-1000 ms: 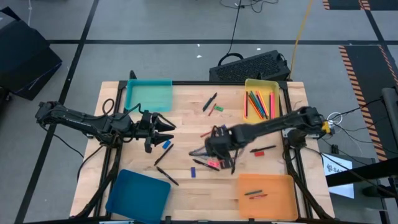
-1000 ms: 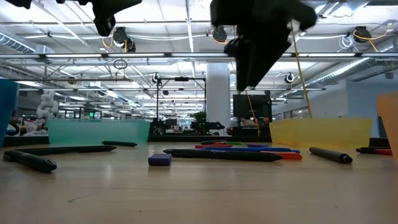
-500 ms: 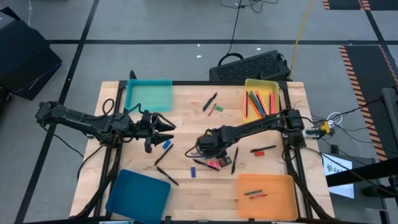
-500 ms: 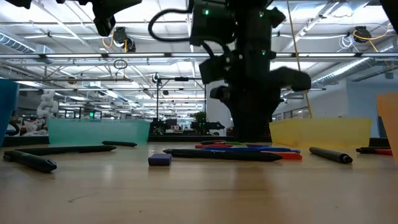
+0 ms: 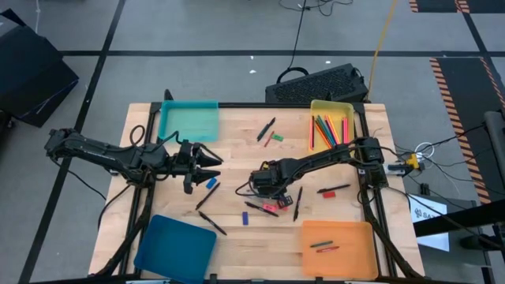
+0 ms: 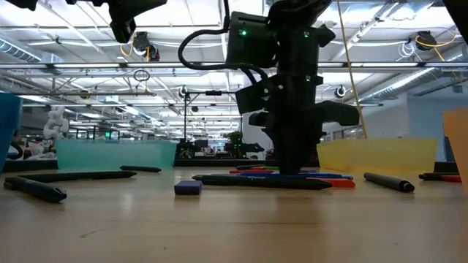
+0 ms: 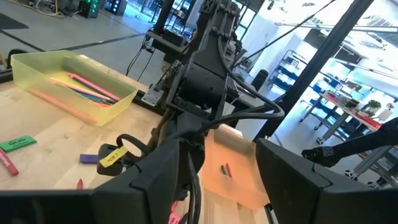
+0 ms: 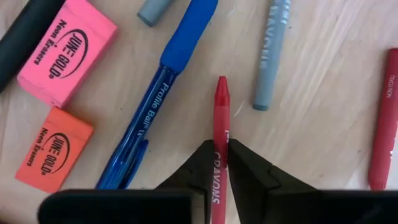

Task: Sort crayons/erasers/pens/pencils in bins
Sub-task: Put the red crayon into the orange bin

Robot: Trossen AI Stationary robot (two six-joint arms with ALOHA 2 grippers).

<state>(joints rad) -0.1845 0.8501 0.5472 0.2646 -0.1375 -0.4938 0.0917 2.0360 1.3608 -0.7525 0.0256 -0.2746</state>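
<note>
My right gripper (image 5: 264,186) is down on the table's middle, in a pile of pens, erasers and crayons, shut on a red crayon (image 8: 221,106). Beside the crayon lie a blue pen (image 8: 163,93), a grey-blue crayon (image 8: 271,56), a pink eraser (image 8: 65,51) and an orange eraser (image 8: 53,149). My left gripper (image 5: 213,162) hovers open, left of the pile, with nothing in it. The teal bin (image 5: 188,121) and the yellow bin (image 5: 331,109) with pencils stand at the far side. The dark blue bin (image 5: 175,244) and the orange bin (image 5: 338,241) stand at the near side. My right gripper pinches the red crayon's paper-wrapped body (image 8: 220,163) between its two fingertips, one on each long side. The fingers come from above, pointing down. The crayon lies flat on the table, its pointed tip (image 8: 221,83) sticking out ahead of the fingers.
Another red crayon (image 8: 382,118) lies close by. Loose pens (image 5: 207,196) and a blue eraser (image 5: 211,183) lie below my left gripper. More pens and a green eraser (image 5: 268,132) lie toward the far edge. A black case (image 5: 316,83) sits beyond the table.
My right gripper has gone toward the table's left edge and down, from above the pile to table height, and now stands on the red crayon. A dark pen to its right is uncovered.
</note>
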